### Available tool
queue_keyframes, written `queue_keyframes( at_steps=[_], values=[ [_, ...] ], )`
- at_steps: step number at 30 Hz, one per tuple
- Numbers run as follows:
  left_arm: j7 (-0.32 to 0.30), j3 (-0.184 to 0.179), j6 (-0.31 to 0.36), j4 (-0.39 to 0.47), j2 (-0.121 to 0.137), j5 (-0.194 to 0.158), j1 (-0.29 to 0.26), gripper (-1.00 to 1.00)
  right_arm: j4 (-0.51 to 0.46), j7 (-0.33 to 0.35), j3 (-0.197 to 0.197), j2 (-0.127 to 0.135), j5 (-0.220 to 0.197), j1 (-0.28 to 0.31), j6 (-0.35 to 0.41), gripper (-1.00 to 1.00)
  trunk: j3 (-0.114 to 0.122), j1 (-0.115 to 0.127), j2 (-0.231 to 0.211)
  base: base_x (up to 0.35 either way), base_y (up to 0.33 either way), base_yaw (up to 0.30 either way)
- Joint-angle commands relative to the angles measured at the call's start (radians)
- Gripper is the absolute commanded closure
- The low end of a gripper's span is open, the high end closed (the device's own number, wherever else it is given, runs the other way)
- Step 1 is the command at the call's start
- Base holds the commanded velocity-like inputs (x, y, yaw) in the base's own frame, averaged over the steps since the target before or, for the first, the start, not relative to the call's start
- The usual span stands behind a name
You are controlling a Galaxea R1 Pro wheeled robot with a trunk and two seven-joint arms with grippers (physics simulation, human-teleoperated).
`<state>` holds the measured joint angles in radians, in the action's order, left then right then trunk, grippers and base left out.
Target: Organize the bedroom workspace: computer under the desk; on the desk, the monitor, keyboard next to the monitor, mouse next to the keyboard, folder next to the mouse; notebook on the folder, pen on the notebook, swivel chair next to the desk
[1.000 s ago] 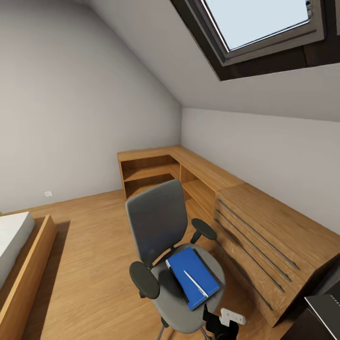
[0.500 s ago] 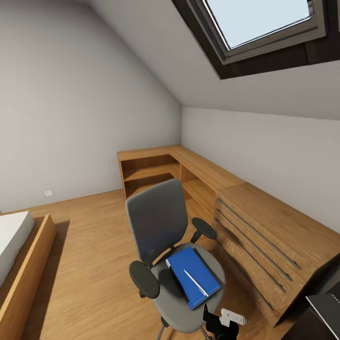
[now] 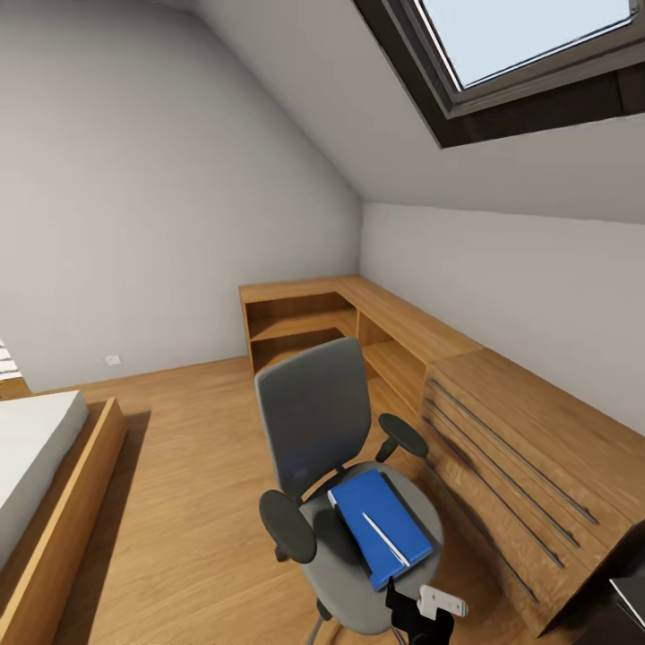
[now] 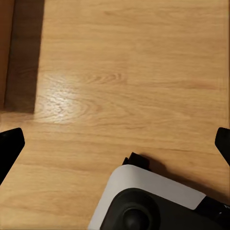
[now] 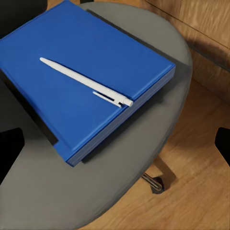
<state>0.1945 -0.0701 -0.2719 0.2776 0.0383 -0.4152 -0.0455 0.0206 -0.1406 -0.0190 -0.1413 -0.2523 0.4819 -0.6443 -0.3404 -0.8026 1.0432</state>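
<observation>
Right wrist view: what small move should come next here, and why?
Probably lower the right gripper toward the pen, since its fingertips stand wide apart above the swivel chair, and the pen lies loose on the blue folder. Lifting the folder first would likely roll the pen off.

The swivel chair (image 3: pixel 345 466) stands close to the wooden drawer cabinet (image 3: pixel 515 475), with only a narrow gap between them. Its backrest and two black armrests close three sides of the seat. Above the blue folder (image 5: pixel 81 79) and pen (image 5: pixel 86 82) the space is open. Toward the bed (image 3: pixel 40 484), the floor (image 3: pixel 179 475) is wide and free.
</observation>
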Motion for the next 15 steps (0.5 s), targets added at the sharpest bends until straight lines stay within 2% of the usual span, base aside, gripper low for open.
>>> queue_keyframes(
  at_steps=[1, 4, 6, 9, 10, 11, 12, 13, 15],
  values=[
    [0.006, -0.008, -0.003, 0.000, 0.000, -0.004, -0.001, -1.00, 0.002, -0.004, -0.002, 0.000, -0.001, 0.001, -0.004, -1.00, -0.001, 0.000, 0.001, 0.000, 0.000, 0.010],
    [0.005, -0.008, -0.003, 0.000, 0.000, -0.003, -0.001, -1.00, 0.001, -0.004, -0.002, 0.000, -0.001, 0.001, -0.005, -1.00, -0.001, 0.000, 0.001, 0.000, 0.000, 0.005],
    [0.005, -0.010, -0.007, 0.010, 0.004, 0.000, -0.001, -1.00, -0.006, -0.006, -0.004, 0.004, 0.000, 0.001, -0.041, -1.00, -0.001, 0.000, 0.001, 0.000, 0.000, 0.000],
    [0.007, -0.006, 0.007, 0.125, 0.009, -0.003, -0.001, -1.00, -0.055, -0.020, -0.002, 0.018, 0.001, 0.003, -0.047, -1.00, -0.001, 0.000, 0.001, 0.000, 0.000, 0.000],
    [0.009, -0.004, 0.041, 0.194, 0.010, -0.003, -0.001, -1.00, -0.107, -0.036, -0.002, 0.031, 0.001, 0.004, -0.036, -1.00, -0.001, 0.000, 0.001, 0.000, 0.000, 0.000],
    [0.010, -0.004, 0.061, 0.217, 0.010, -0.003, -0.001, -1.00, -0.128, -0.044, -0.002, 0.035, 0.001, 0.004, -0.026, -1.00, -0.001, 0.000, 0.001, 0.000, 0.000, 0.000],
    [0.011, -0.003, 0.114, 0.264, 0.011, -0.002, -0.001, -1.00, -0.175, -0.062, -0.002, 0.045, 0.001, 0.005, 0.006, -1.00, -0.001, 0.000, 0.001, 0.000, 0.000, 0.000],
    [0.013, 0.002, 0.224, 0.352, 0.013, -0.002, -0.001, -1.00, -0.254, -0.090, -0.002, 0.067, 0.001, 0.006, 0.092, -1.00, -0.001, 0.000, 0.001, 0.000, 0.000, 0.000],
    [0.014, 0.030, 0.386, 0.493, 0.014, -0.002, -0.001, -1.00, -0.361, -0.110, -0.002, 0.101, 0.001, 0.007, 0.248, -1.00, -0.001, 0.000, 0.001, 0.000, 0.000, 0.000]
  ],
)
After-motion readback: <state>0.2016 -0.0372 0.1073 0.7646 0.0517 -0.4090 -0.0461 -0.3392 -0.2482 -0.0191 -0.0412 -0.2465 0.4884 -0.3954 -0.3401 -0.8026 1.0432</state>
